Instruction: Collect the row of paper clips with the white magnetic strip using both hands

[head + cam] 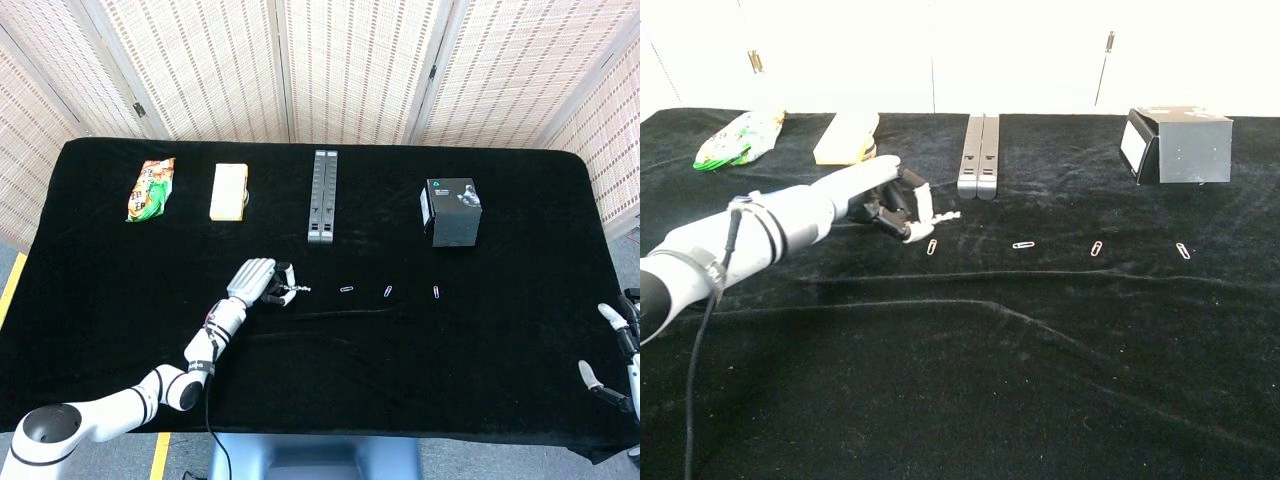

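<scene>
My left hand (256,280) (878,196) grips a small white magnetic strip (921,214) (287,292) just above the black cloth; no paper clip hangs at the strip's tip. The nearest loose paper clip (931,246) lies right under that tip. Three more clips continue the row to the right: one (346,289) (1023,244), another (388,291) (1096,248), and the last (436,292) (1183,250). My right hand (618,350) hangs at the table's near right corner, fingers apart and holding nothing; the chest view does not show it.
Along the back of the black-clothed table (480,370) lie a snack bag (150,188), a yellow block (229,190), a grey folded stand (322,196) and a black box (453,211). Cloth wrinkles (990,305) run in front of the clip row.
</scene>
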